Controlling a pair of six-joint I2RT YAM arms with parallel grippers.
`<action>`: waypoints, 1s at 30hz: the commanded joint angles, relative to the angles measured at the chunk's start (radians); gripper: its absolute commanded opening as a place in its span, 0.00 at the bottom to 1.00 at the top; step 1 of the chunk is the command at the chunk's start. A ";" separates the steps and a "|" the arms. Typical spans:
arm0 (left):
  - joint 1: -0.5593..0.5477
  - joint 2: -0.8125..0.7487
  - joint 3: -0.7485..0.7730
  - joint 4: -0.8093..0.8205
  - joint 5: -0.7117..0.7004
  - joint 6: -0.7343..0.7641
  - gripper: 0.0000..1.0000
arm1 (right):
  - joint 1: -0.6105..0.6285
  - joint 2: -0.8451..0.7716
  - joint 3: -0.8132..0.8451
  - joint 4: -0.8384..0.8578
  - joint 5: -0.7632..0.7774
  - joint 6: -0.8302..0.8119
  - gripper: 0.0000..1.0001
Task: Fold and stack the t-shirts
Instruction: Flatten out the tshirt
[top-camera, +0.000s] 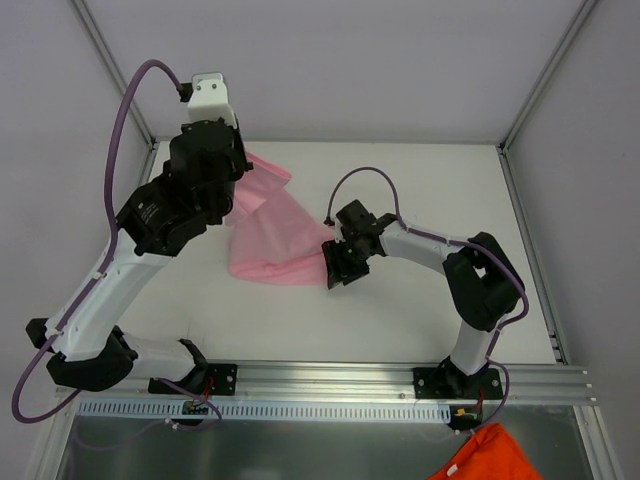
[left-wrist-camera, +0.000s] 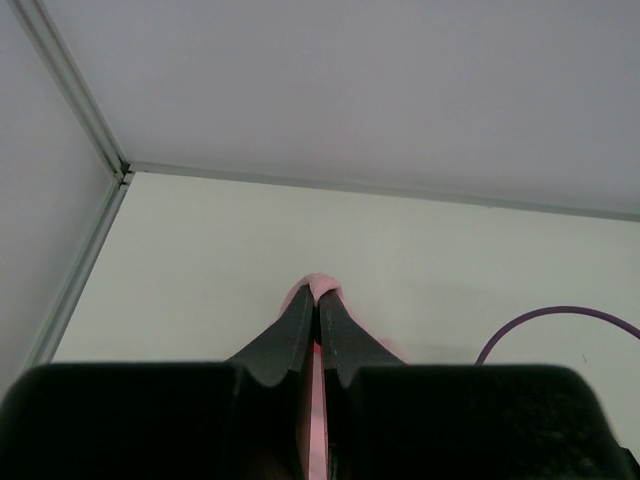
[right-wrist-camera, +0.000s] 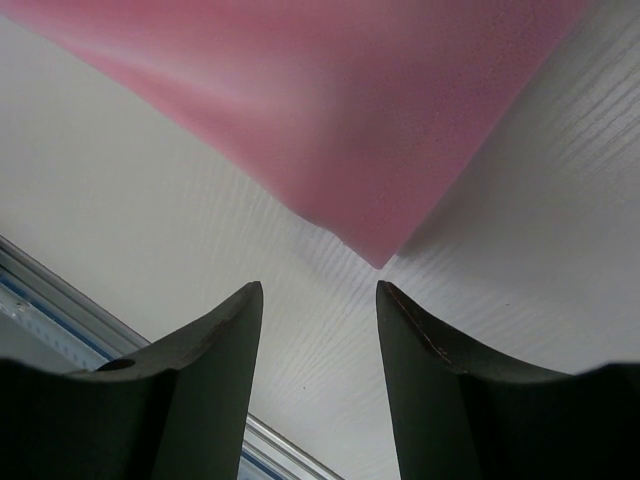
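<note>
pink t-shirt (top-camera: 270, 235), unfolded, drapes from mid table (top-camera: 420, 180) toward ten o'clock, left gripper (left-wrist-camera: 318, 298) clamped on it. right gripper (right-wrist-camera: 318, 292), jaws apart, by its four o'clock corner. nothing stacked.

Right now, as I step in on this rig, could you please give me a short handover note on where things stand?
The left gripper is shut on an edge of the pink t-shirt, held up off the table.
The right gripper is open and empty, just short of the shirt's near corner.
The shirt drapes from the left gripper, bunched rather than flat.
Done: no neat fold yet, nothing stacked.
Left: spread it, fold it, stack it. An orange cloth lies past the near rail.
</note>
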 joint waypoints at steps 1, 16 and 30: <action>0.004 -0.035 0.035 0.016 -0.020 0.028 0.00 | 0.007 0.001 0.025 0.025 0.021 -0.020 0.53; 0.004 -0.035 0.075 -0.020 -0.018 0.025 0.00 | 0.006 0.071 0.083 0.031 0.079 -0.098 0.53; 0.004 -0.027 0.078 -0.053 -0.027 0.014 0.00 | 0.001 0.087 0.086 0.043 0.064 -0.082 0.28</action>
